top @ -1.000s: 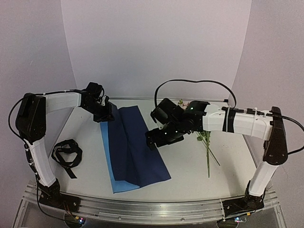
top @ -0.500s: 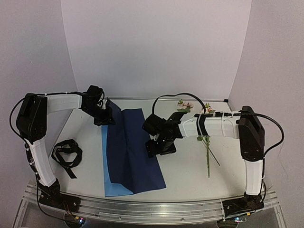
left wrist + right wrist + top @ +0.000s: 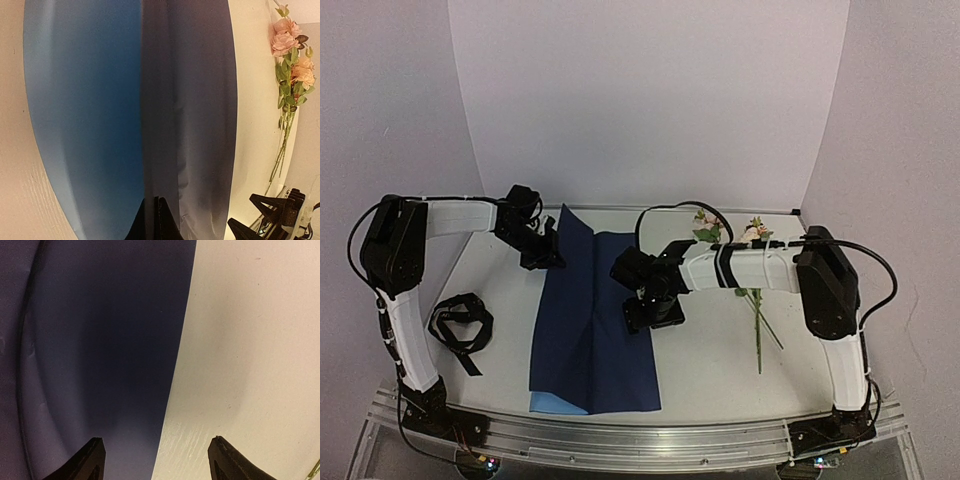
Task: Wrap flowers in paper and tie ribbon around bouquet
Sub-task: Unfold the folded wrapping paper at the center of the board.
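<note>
The paper (image 3: 595,320) is a long matte sheet lying on the pale, smooth table (image 3: 720,375), a little left of the middle, with its dark navy face upward. Soft creases run along its length, and a thin strip of the light blue face shows at the near end. At the far left corner the sheet rises from the table. There the left gripper (image 3: 545,255) has its black pointed fingers pressed together on the edge of the paper. In the left wrist view the sheet makes a ridge starting from these fingertips, blue on one side and navy on the other.

The right gripper (image 3: 650,312) is low at the right edge of the paper, about halfway along it. Its two black fingers are spread wide, one tip over the navy face and the other over the bare table, with the straight paper edge between them. It pinches nothing. I cannot tell whether the tips touch the surface.

The flowers (image 3: 758,330) lie on the right part of the table, well apart from the paper. They are pale pink roses with green leaves, and their thin green stems point to the near side. The white right arm passes above them. The ribbon (image 3: 460,325), black and floppy, lies in a loose heap of loops at the left side, apart from the paper.
</note>
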{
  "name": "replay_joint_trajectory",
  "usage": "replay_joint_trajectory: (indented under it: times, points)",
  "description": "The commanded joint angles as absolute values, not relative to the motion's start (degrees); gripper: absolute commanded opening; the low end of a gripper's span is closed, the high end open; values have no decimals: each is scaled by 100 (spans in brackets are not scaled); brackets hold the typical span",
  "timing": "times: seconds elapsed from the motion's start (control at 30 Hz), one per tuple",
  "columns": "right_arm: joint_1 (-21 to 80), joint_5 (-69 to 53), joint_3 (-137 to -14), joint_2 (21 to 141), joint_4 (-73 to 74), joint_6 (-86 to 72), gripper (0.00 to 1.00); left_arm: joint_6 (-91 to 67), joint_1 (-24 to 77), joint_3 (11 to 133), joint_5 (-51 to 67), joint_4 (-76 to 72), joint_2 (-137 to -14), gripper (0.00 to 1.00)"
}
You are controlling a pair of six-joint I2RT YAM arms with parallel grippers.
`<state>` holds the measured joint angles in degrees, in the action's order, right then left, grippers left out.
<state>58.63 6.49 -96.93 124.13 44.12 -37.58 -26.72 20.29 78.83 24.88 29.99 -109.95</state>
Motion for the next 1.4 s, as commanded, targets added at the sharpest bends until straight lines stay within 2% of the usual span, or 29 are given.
replay_joint_trajectory:
  times: [0.0,0.53,0.8,1.37]
  points:
    - [5909,1051,-10035,12643,4620,-3784,75,-2575,2013,8042,2643,2878,-11059,0]
    - [5967,1514,-10657,13294,5078,-3579,85,-2609,1986,8226,2692,3043,-10954,0]
    - [5969,2070,-10751,13657,5649,-3515,85,-2487,1914,8764,2399,3671,-10679,0]
    - [5468,2425,-9342,13039,5597,-3614,85,-1877,1324,9652,441,5395,-10236,0]
